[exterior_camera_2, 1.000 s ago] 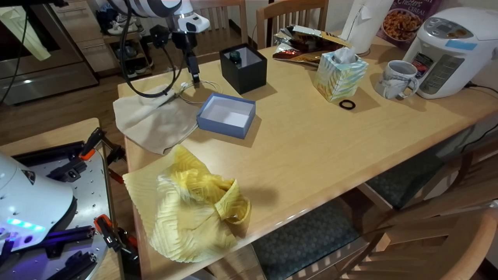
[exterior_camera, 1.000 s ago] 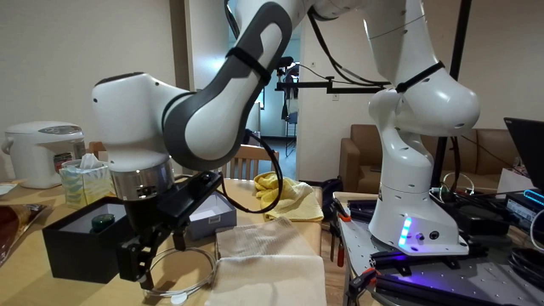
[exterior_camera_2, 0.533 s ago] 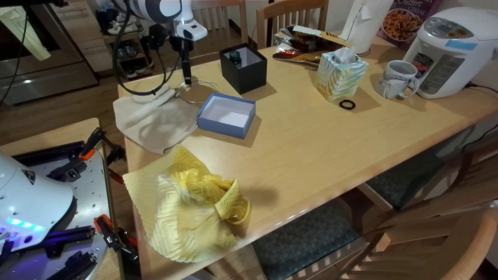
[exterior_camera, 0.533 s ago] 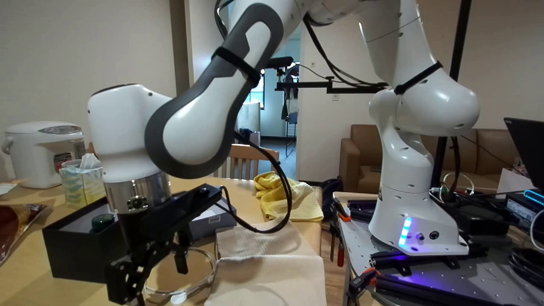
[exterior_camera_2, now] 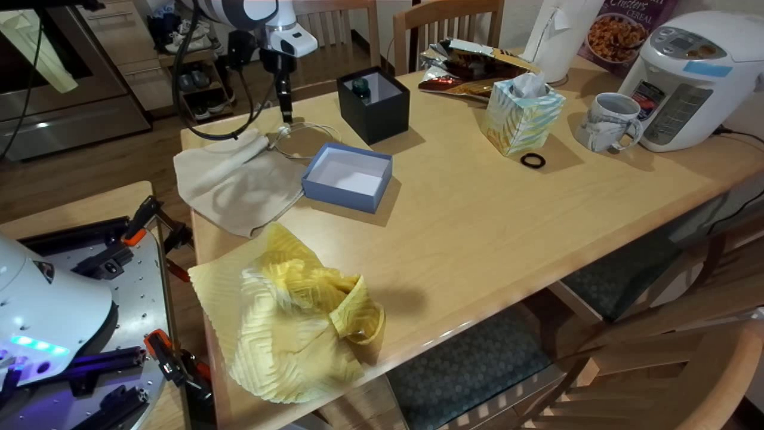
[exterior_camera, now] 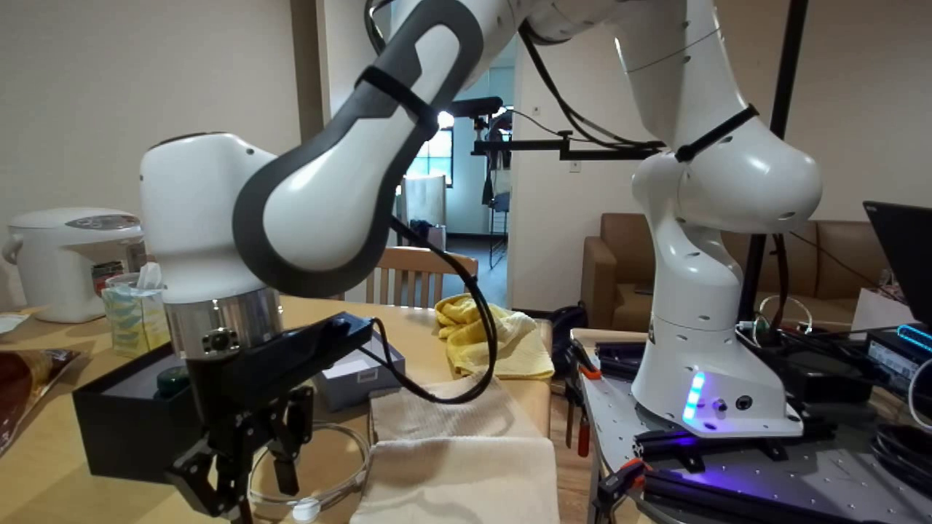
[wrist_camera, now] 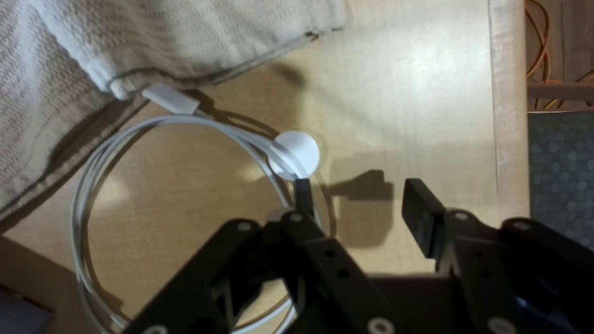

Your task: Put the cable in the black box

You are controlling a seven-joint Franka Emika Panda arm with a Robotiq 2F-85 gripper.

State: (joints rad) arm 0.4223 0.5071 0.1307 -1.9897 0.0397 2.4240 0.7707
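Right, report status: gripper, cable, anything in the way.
Gripper open, holding nothing. White cable coiled on table, outside black box. Possible snags: beige towel close beside cable; green-topped object inside black box.

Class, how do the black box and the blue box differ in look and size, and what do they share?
The black box has matte black walls; the blue box has muted blue ones. The black box is tall, the blue box shallow. The blue box bears a small pale label on one side; the black box shows plain sides. Both are open-topped, pale inside, and stand on the table.
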